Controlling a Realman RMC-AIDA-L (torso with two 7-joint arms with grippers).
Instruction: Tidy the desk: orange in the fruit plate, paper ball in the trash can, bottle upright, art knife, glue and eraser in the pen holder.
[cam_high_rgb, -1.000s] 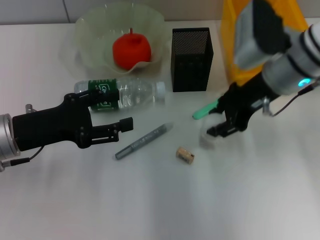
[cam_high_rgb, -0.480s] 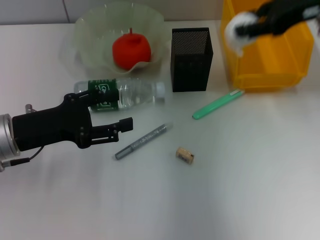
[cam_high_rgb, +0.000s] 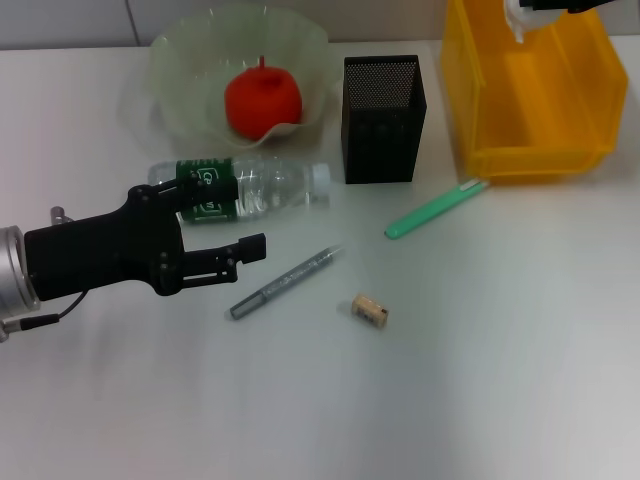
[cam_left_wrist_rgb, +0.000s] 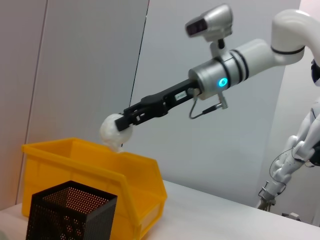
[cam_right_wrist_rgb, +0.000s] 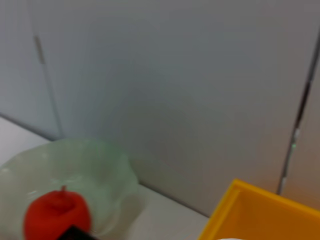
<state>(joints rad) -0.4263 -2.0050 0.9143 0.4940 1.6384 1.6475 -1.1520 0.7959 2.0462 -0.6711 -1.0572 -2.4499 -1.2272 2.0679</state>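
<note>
Right tool (cam_left_wrist_rgb: 121, 121) grips the paper ball (cam_left_wrist_rgb: 112, 131), held up over the trash can (cam_high_rgb: 535, 95). Left tool (cam_high_rgb: 245, 253) hangs well above the surface (cam_high_rgb: 480, 380), fingers apart, nothing in them. Bottle (cam_high_rgb: 245, 188) lies on its side just beyond the left tool; silver pen (cam_high_rgb: 285, 282) near its tips, eraser (cam_high_rgb: 370, 311) further past that. Orange (cam_high_rgb: 262, 102) sits in the fruit plate (cam_high_rgb: 180, 60). Pen holder (cam_high_rgb: 382, 118) stands between plate and trash can, green art knife (cam_high_rgb: 435, 209) beside it.
</note>
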